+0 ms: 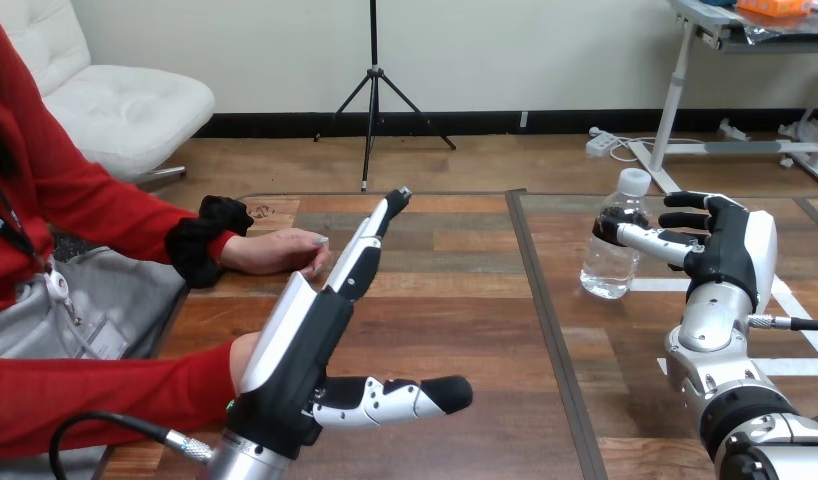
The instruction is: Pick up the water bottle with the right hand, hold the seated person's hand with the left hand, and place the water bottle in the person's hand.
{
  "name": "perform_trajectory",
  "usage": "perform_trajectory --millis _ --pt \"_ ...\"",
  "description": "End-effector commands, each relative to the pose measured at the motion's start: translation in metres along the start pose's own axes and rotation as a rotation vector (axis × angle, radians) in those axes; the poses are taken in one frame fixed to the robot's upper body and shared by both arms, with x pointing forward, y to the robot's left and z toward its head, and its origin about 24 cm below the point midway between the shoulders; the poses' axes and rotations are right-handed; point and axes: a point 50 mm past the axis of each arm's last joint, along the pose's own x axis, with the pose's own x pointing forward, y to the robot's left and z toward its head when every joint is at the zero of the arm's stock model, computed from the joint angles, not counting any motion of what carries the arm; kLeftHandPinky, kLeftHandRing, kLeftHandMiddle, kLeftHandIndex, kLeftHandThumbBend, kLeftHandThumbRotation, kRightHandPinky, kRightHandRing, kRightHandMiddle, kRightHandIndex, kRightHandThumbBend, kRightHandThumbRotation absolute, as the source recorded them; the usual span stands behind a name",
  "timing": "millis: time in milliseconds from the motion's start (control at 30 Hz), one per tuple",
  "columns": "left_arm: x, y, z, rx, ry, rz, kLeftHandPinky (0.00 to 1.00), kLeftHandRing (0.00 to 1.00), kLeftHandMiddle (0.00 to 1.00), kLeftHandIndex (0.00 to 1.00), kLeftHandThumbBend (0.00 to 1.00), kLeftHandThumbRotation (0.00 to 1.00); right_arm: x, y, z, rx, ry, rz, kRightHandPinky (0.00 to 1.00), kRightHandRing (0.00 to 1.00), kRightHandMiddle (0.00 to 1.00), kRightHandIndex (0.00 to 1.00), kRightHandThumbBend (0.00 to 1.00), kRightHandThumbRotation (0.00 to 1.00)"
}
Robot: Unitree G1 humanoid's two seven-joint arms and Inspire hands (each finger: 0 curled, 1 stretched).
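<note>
While the person's hand [280, 250] rests on the desk [455, 300] at the left, the robot's left hand [300, 335] hovers near it, released, with its fingers straight. Further right, the water bottle [613, 250] stands upright on the desk. The right hand [720, 250] is beside it, half closed, thumb tip at the bottle.

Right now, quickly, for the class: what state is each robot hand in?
Left robot hand: open, fingers straight.
Right robot hand: at the water bottle; whether it grips the bottle cannot be told.
</note>
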Motion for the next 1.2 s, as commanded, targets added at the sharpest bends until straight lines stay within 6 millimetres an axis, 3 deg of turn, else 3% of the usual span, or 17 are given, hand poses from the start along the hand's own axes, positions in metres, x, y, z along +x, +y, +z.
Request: perform_trajectory --millis 0,467,1167 --pt "0.0115 0.0063 0.0135 -0.002 -0.094 0.018 1.00 1.00 1.00 1.00 1.00 0.64 0.0057 0.0050 0.0388 0.067 -0.099 -0.011 0.48 0.55 0.59 0.58 0.97 0.00" --pt "0.0133 0.0026 0.0136 -0.024 -0.103 0.010 1.00 1.00 1.00 1.00 1.00 0.64 0.0056 0.0035 0.0367 0.100 -0.091 -0.021 0.44 0.49 0.53 0.53 0.93 0.00" --pt "0.0173 0.0012 0.0129 -0.026 -0.113 0.006 1.00 1.00 1.00 1.00 1.00 0.63 0.0066 -0.0017 0.0309 0.108 -0.076 -0.032 0.46 0.51 0.53 0.52 0.92 0.00"
